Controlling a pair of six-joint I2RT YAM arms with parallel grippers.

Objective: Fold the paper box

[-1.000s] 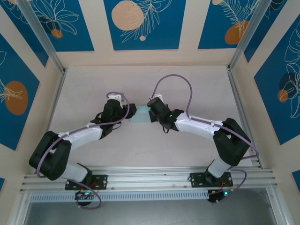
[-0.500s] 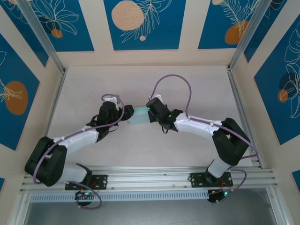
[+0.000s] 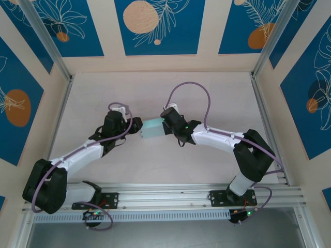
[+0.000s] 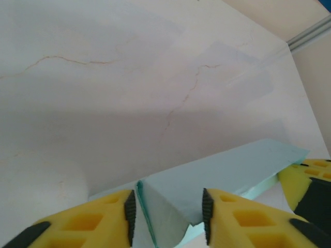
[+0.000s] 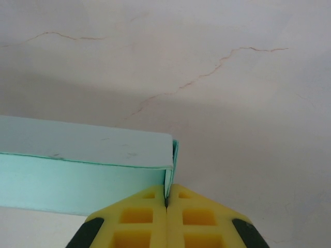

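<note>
**Paper box spanned between both end effectors, mid-counter**

**1. Position of the work.** You will find the paper box [image 3: 151, 129] near the middle of the counter [image 3: 207, 93], with one arm at each end. It reads as a shallow, pale blue rectangular form, already partly shaped rather than a flat sheet.

**2. Right end effector [image 5: 166, 199].** It is clenched. The yellow fingers meet with a thin edge of card pinched between them at the corner of the box. Judge this as the anchoring grip: it fixes one end so that the other arm can work against it.

**3. Left end effector [image 4: 168, 209].** Its fingers stand apart, astride the opposite end of the box, where a folded edge lies between the pads. You cannot tell whether the pads press on the card or merely bracket it. The placement suits creasing or closing that end.

**4. Limits of view.**
- The underside of the box is hidden.
- From above, the right wrist covers the right end, so no flap or tab can be made out there.
- The wrist views cut off the box at the frame edges.
- The box is held clear of the counter.
</note>
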